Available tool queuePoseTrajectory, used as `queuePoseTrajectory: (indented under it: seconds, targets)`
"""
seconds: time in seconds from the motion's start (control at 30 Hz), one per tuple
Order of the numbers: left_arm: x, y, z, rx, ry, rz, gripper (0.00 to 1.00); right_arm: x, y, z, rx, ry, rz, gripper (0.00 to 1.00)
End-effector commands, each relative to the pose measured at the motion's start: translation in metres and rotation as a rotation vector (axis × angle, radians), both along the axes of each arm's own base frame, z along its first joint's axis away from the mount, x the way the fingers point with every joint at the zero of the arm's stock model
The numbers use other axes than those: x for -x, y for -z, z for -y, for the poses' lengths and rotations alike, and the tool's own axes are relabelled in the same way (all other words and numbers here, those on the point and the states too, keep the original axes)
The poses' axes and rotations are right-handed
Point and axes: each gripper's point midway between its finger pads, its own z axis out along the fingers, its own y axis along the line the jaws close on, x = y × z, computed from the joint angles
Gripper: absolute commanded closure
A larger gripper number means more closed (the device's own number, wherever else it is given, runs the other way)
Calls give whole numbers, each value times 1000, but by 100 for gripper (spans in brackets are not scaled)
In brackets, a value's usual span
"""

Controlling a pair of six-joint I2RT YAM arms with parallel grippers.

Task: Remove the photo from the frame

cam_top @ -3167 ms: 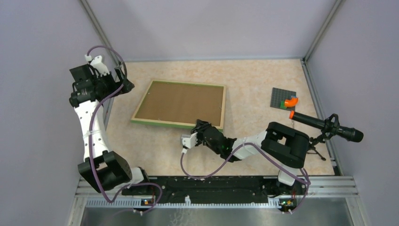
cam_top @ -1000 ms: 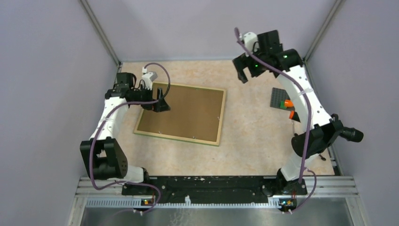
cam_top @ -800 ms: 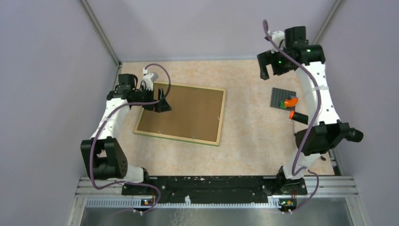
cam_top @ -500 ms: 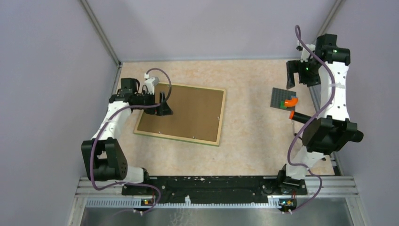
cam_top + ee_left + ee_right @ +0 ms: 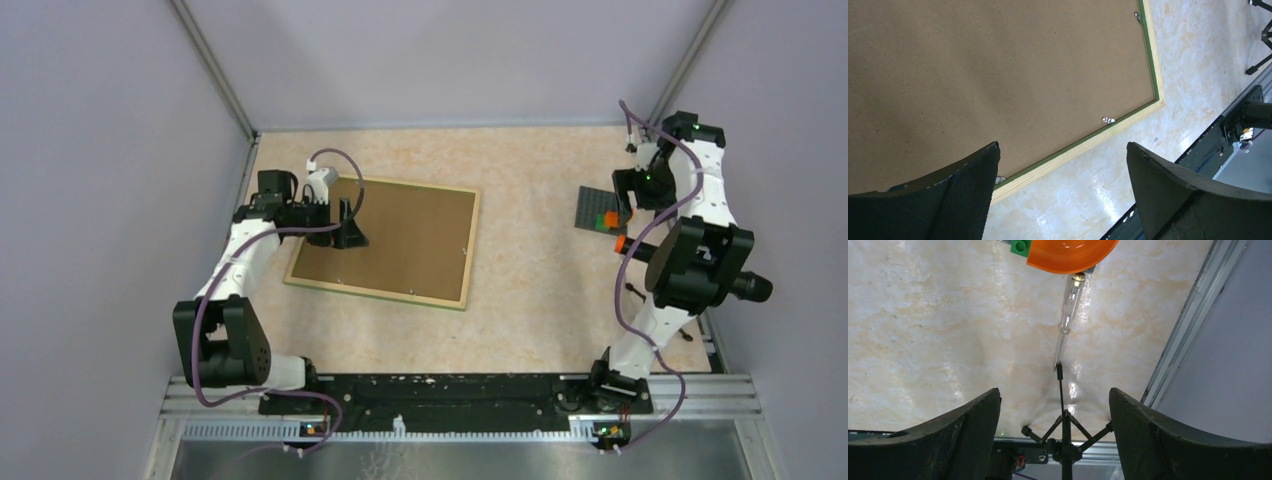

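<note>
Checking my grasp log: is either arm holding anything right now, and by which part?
Nothing is held. The left jaws stand open over the frame; the right jaws stand open over the clear screwdriver and the small tripod, nothing between them.

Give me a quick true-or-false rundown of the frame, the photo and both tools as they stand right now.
1. The frame lies back up on the table, brown board showing. True.
2. The left tool is clamped on the frame's edge. False: it is open over the brown back and grips nothing.
3. The photo lies on the table beside the frame. False: no photo shows in any view.
4. The right tool is open at the table's right side, near the orange piece, far from the frame. True.
</note>
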Motion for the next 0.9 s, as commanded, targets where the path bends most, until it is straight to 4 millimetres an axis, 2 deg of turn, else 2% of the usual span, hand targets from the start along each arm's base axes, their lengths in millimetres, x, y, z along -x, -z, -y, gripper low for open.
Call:
queuePoseTrajectory:
  seconds: [0.0, 0.17, 0.37, 0.67, 0.87]
  targets:
    - [1, -6, 0, -5, -6, 23, 1, -6, 17, 15, 39, -21, 2, 22]
    - [0, -4, 0, -4, -15, 18, 1, 2, 42, 14, 23, -2, -57, 23]
    - [0, -3, 0, -7, -12, 14, 1, 12, 64, 15, 28, 8, -95, 24]
    - [-1, 1, 0, -6, -12, -1, 1, 14, 81, 32, 91, -30, -98, 24]
    - [-4, 1, 0, -5, -12, -1, 1, 7, 88, 28, 55, -46, -72, 28]
